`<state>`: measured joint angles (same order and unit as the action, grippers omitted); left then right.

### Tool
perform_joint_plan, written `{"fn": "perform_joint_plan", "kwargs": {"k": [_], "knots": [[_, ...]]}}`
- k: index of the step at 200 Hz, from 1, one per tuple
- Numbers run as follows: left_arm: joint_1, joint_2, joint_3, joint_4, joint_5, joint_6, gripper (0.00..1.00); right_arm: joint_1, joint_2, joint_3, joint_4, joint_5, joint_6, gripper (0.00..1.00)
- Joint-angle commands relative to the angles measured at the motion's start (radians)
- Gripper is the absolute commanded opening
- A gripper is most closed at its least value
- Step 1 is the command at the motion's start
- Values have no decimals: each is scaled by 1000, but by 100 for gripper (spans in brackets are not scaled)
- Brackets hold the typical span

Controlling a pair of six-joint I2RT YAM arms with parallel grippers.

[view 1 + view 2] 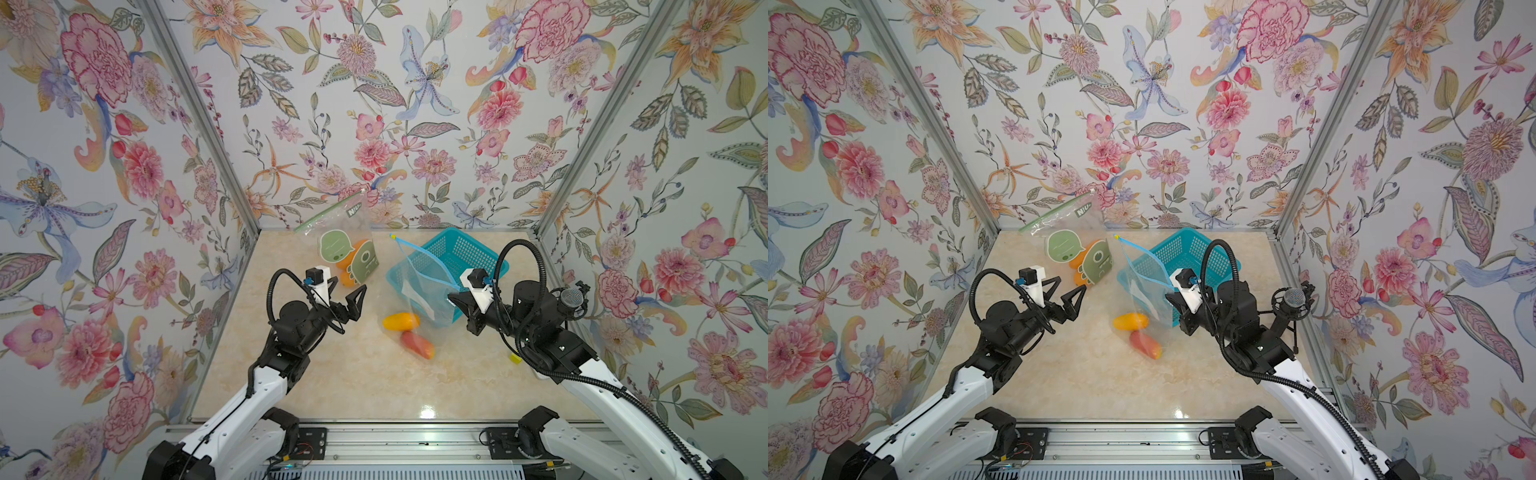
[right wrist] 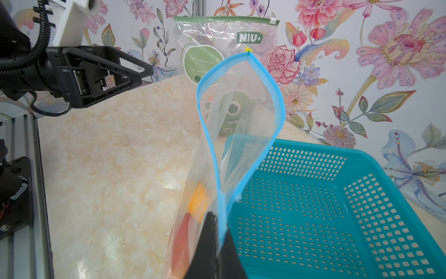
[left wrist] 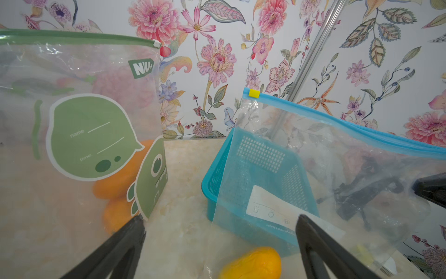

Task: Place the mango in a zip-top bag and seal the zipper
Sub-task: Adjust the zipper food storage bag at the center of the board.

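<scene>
The left gripper (image 1: 349,284) is poised above the table (image 1: 332,382), its fingers spread wide with nothing between them. The right gripper (image 1: 452,296) is clamped on the rim of the blue-zippered bag (image 1: 419,286), which is held upright in front of the teal basket (image 1: 465,249). In the right wrist view the bag's mouth is seen gaping, with the yellow slider (image 2: 248,50) at the far end. 2 mangoes, the yellow mango (image 1: 401,321) and the red mango (image 1: 417,345), are seen side by side at the bag's foot. They seem to be inside the plastic, though this cannot be confirmed. A green-zippered bag (image 1: 347,232) containing orange fruit (image 3: 113,190) is stood near the back wall.
</scene>
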<state>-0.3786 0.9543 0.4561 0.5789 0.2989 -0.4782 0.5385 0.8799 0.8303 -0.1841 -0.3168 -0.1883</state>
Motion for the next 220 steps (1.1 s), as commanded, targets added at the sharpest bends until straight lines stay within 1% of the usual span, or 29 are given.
{"fn": "perform_joint_plan", "kwargs": {"k": [1, 10, 26, 59, 88, 111, 126, 132, 144, 161, 178, 192, 203, 220], "knots": [[52, 78, -5, 269, 133, 77, 99, -6, 18, 30, -19, -43, -60, 0], [62, 116, 31, 260, 199, 127, 99, -8, 24, 30, -19, -49, -67, 0], [65, 172, 107, 179, 286, 237, 99, -11, 29, 35, -18, -57, -77, 0], [110, 285, 256, 65, 414, 393, 99, -15, 23, 40, -17, -70, -86, 0], [133, 425, 451, -165, 582, 588, 99, -17, 26, 39, -16, -79, -91, 0], [134, 540, 611, -360, 632, 728, 99, -17, 21, 40, -15, -80, -91, 0], [135, 601, 705, -456, 646, 785, 99, -17, 18, 42, -15, -82, -90, 0], [135, 649, 742, -496, 666, 810, 99, -17, 16, 43, -14, -78, -91, 0], [135, 701, 809, -563, 698, 848, 99, -17, 14, 43, -14, -74, -91, 0], [135, 767, 887, -637, 749, 891, 94, -17, 19, 43, -14, -74, -91, 0], [136, 824, 958, -708, 780, 930, 84, -17, 25, 44, -14, -73, -91, 0], [135, 857, 1005, -747, 798, 947, 82, -17, 31, 49, -14, -74, -90, 0], [135, 876, 1042, -784, 827, 971, 77, -18, 33, 51, -14, -74, -91, 0], [135, 894, 1097, -831, 851, 995, 72, -18, 37, 53, -13, -72, -91, 0]]}}
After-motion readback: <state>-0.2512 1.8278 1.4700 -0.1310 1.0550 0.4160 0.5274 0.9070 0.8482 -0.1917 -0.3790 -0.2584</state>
